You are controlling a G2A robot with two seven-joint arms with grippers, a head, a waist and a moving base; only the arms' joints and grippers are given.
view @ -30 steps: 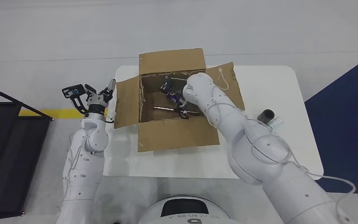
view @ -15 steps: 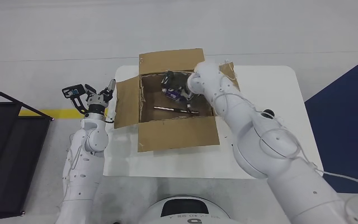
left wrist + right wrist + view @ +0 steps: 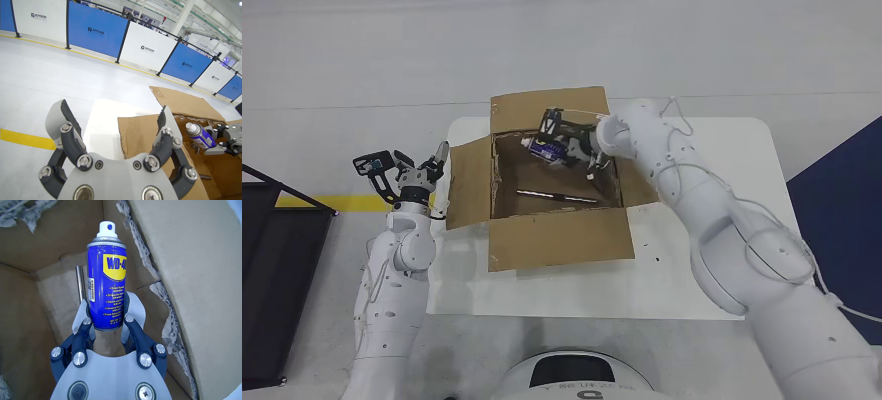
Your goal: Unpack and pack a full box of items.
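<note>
An open cardboard box (image 3: 552,238) sits on the white table (image 3: 712,270) with its flaps spread. My right gripper (image 3: 106,306) is shut on the lower end of a blue spray can (image 3: 105,281) with a white cap, held above the box's far side (image 3: 547,150). From the left wrist view the spray can (image 3: 199,137) hangs over the box interior in that gripper. A thin metal rod (image 3: 557,195) lies on the box floor (image 3: 80,283). My left gripper (image 3: 113,117) stands open and holds nothing, off the table's left edge beside the box's left flap (image 3: 467,185).
The box's flaps have torn edges (image 3: 160,291). A black frame (image 3: 272,270) stands on the floor at the far left. A yellow floor line (image 3: 24,139) runs beside the table. Bare tabletop lies right of and in front of the box.
The right arm has lifted the spray can from low in the box and drawn it toward the far side, swinging the arm out to the right. The left arm has stayed still.
</note>
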